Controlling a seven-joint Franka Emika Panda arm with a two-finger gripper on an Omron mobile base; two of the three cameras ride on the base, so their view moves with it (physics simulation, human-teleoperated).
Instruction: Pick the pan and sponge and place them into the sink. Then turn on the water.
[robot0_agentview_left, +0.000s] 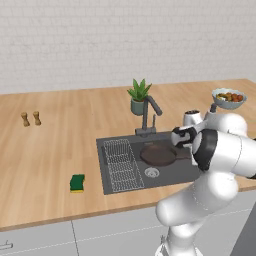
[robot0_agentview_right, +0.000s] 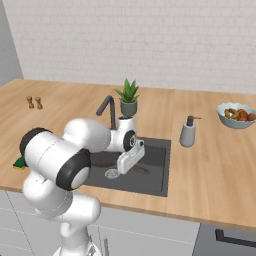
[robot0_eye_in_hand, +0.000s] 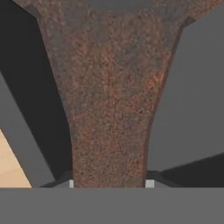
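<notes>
Pan (robot0_agentview_left: 158, 154): we see it held up above the sink (robot0_agentview_left: 107, 165), right of the wire rack (robot0_agentview_left: 121, 165), so it must be lowered before it can be let go there.
Gripper (robot0_eye_in_hand: 109, 186): we judge its fingers clamped on the pan's handle (robot0_eye_in_hand: 109, 131).
Sponge (robot0_agentview_left: 77, 183): lies on the counter (robot0_agentview_left: 45, 150) left of the sink, not yet fetched.
Faucet (robot0_agentview_left: 148, 116): no stream runs.

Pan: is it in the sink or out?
Out. The pan is held up above the sink, beside the wire rack, behind the drain. The gripper is shut on its handle.
</notes>
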